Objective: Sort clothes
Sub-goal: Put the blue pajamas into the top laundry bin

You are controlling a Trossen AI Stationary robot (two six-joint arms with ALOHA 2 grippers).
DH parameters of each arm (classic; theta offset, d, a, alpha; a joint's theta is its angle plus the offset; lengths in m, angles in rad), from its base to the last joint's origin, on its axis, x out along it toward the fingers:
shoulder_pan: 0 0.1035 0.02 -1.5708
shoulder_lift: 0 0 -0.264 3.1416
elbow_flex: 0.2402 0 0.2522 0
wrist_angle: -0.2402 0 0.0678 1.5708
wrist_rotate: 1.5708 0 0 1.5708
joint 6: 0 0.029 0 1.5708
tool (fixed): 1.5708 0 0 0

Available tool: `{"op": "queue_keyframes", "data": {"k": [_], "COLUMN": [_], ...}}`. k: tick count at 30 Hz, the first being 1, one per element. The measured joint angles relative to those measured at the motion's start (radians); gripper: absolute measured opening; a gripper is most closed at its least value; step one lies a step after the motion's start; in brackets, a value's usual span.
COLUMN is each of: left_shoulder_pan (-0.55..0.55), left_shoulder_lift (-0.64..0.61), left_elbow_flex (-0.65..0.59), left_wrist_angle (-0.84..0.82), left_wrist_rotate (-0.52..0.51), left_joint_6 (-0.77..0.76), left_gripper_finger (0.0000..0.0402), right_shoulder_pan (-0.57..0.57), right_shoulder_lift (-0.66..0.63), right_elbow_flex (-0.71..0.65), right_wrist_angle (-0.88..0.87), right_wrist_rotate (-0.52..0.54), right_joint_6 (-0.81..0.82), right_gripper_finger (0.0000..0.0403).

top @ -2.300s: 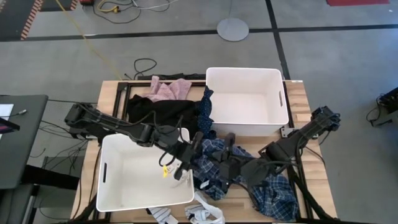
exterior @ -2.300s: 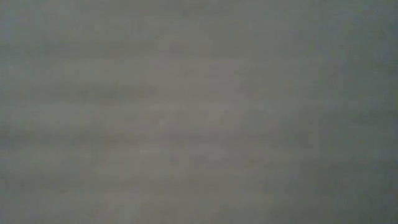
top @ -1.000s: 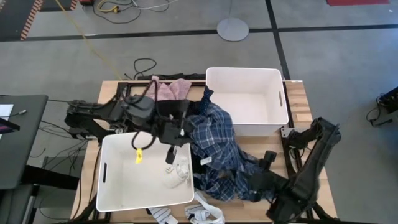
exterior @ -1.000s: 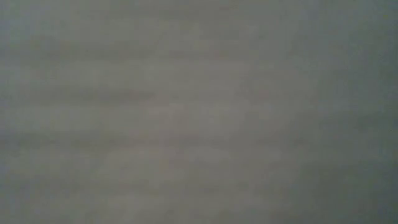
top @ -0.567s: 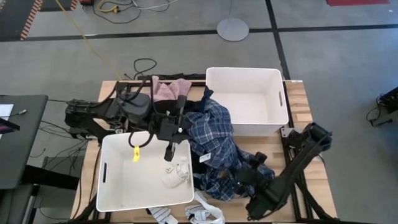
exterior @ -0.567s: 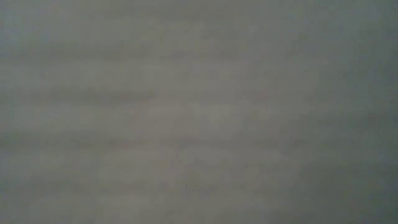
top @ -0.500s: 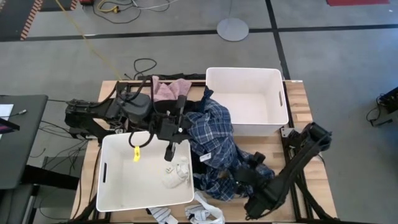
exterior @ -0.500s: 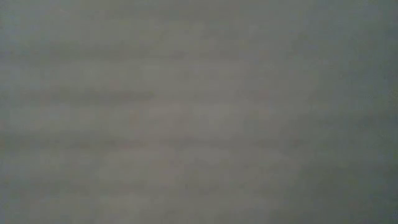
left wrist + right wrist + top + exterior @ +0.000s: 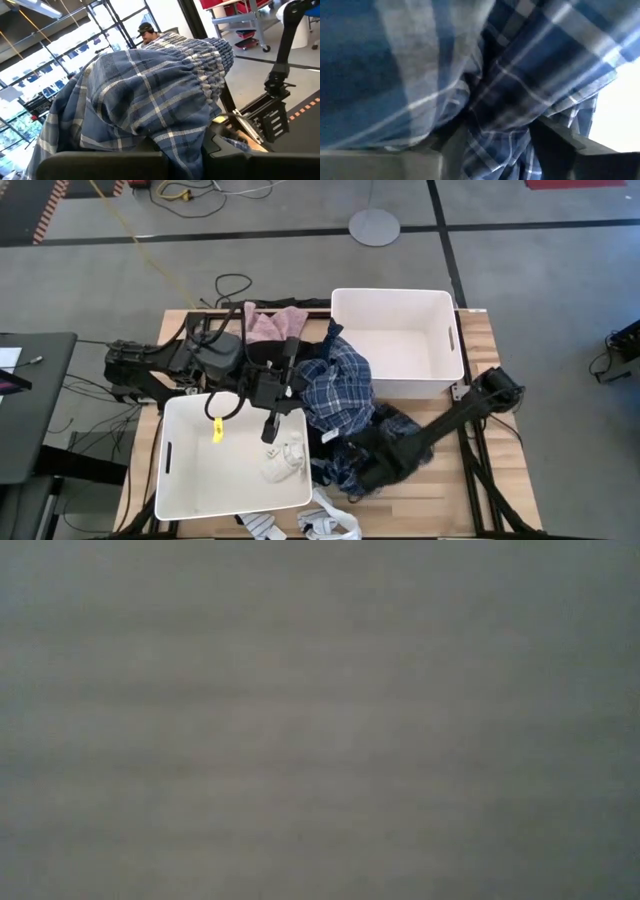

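Though my low camera gives me only a flat grey blur, the overhead view lets me count two white plastic bins, one near (image 9: 190,470) and one far (image 9: 395,340), and two dark arms.

My left gripper (image 9: 272,420) hangs over the near bin's far rim, fingers pinched together on the blue-white plaid shirt (image 9: 335,395); in its wrist view the cloth (image 9: 125,100) drapes straight over the fingers, soft woven cotton with a ribbed, gathered cuff. The shirt bulges up in a rumpled mound just beside that gripper, between the two bins, and trails down toward my right gripper (image 9: 365,470). That one is buried low in the shirt's near end; its wrist view fills with plaid folds (image 9: 520,75) lying between its two fingers, but I cannot tell whether they are clamped on the fabric or merely standing around it.

Behind the left gripper lie one pink garment (image 9: 270,325), crumpled, and one large black garment (image 9: 240,355). Below it, inside the near bin, sits one small white bundle (image 9: 285,460). Two white and striped socks (image 9: 310,527) lie at the table's near edge.
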Motion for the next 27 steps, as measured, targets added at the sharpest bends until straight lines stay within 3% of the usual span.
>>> {"op": "queue_keyframes", "data": {"k": [2,5,7,13,19,23,27], "left_shoulder_pan": [-0.007,-0.022,-0.03,-0.059,-0.078,-0.078,-0.077], "left_shoulder_lift": [0.0,0.0,0.0,-0.025,-0.063,-0.071,-0.065], "left_elbow_flex": [0.0,0.0,0.0,0.0,0.0,0.001,0.001], "left_wrist_angle": [-0.001,-0.004,-0.012,-0.071,-0.148,-0.181,-0.227], "left_wrist_rotate": [0.0,0.0,0.0,-0.023,-0.064,-0.07,-0.08], "left_joint_6": [-0.002,-0.001,-0.001,-0.005,-0.006,-0.012,-0.012], "left_gripper_finger": [0.0016,0.0016,0.0016,0.0016,0.0016,0.0016,0.0016], "right_shoulder_pan": [-0.027,-0.057,-0.068,-0.053,0.016,0.052,0.066], "right_shoulder_lift": [0.0,0.0,0.0,-0.053,-0.205,-0.323,-0.426], "right_elbow_flex": [-0.005,-0.005,-0.005,-0.005,-0.005,-0.005,-0.004], "right_wrist_angle": [0.053,0.108,0.124,0.125,0.164,0.284,0.488], "right_wrist_rotate": [0.001,0.003,0.01,0.109,0.264,0.35,0.363], "right_joint_6": [-0.074,-0.171,-0.219,-0.239,-0.348,-0.562,-0.857], "right_gripper_finger": [0.0165,0.0056,0.0019,0.0004,0.0002,0.0001,0.0001]}}
